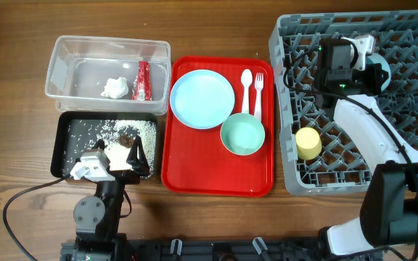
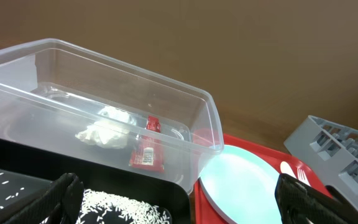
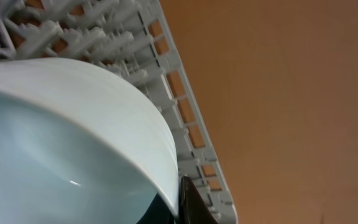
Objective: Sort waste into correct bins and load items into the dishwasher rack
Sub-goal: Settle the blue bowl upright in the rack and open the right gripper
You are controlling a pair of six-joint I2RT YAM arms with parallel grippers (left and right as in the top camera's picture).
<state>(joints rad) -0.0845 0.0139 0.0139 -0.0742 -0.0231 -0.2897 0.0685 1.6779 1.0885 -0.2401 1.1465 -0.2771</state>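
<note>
My right gripper [image 1: 369, 67] is over the far part of the grey dishwasher rack [image 1: 287, 156], shut on the rim of the small pale blue bowl [image 3: 61, 137], which is held tilted against the rack's pegs [image 3: 185, 118]. A yellow cup [image 1: 308, 143] lies in the rack. My left gripper [image 1: 118, 154] is open and empty over the near edge of the black tray [image 1: 62, 145], which holds rice and brown bits [image 1: 125, 132]. The clear tub [image 1: 56, 69] holds the white tissue [image 1: 114, 88] and the red sachet [image 1: 143, 80]. The pale blue plate [image 1: 202, 98], mint green bowl [image 1: 242, 135], spoon [image 1: 246, 88] and fork [image 1: 258, 90] lie on the red tray [image 1: 187, 177].
In the left wrist view the tub [image 2: 166, 93] with tissue [image 2: 101, 134] and sachet [image 2: 148, 152] is straight ahead, the plate [image 2: 241, 180] to the right, the rack corner [image 2: 347, 149] beyond. Bare wooden table surrounds everything.
</note>
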